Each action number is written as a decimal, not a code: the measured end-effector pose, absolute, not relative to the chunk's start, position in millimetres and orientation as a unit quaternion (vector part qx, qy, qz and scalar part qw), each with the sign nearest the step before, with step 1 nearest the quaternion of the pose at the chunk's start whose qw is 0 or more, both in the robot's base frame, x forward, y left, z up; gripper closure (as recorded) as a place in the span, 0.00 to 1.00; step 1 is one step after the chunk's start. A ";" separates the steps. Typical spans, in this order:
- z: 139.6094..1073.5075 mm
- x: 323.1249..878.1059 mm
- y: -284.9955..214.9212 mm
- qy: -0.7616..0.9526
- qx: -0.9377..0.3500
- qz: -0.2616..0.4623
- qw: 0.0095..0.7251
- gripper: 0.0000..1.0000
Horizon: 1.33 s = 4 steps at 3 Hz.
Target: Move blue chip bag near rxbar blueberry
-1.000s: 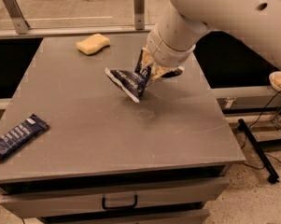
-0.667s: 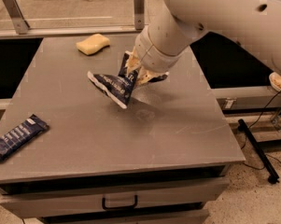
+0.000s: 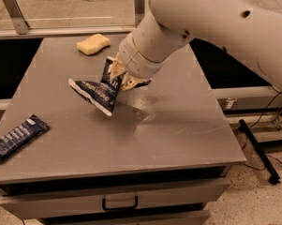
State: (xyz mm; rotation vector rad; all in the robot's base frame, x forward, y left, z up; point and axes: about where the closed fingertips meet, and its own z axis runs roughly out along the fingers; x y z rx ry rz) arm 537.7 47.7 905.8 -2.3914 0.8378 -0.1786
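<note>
While the rxbar blueberry (image 3: 18, 137) lies flat at the front left corner of the surface (image 3: 178, 125), just above the drawer handle's (image 3: 119, 204) level and close to the left edge, it has not shifted over the last second. Farther back, near the middle of the surface, the blue chip bag (image 3: 96, 93) hangs tilted, its white sealed end pointing down and to the front. The end effector (image 3: 119, 76) is clenched on the bag's middle. Whether the bag's low corner brushes the surface or clears it I cannot tell; a shadow sits right beneath it.

Compared with a second ago, the bag and end effector have travelled leftward and a little toward the front, so the gap to the bar has narrowed. The two are still well apart, though, so I judge the carry is only partway done and more leftward, forward travel is needed before release.

At the far edge, the yellow sponge (image 3: 92, 44) rests unmoved, out of the path.
</note>
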 end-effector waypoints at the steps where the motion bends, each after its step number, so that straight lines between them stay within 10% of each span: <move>1: 907.1 548.5 76.0 0.273 -0.910 -0.060 0.307 1.00; 4: 918.0 521.3 176.4 0.074 -0.926 -0.025 0.369 1.00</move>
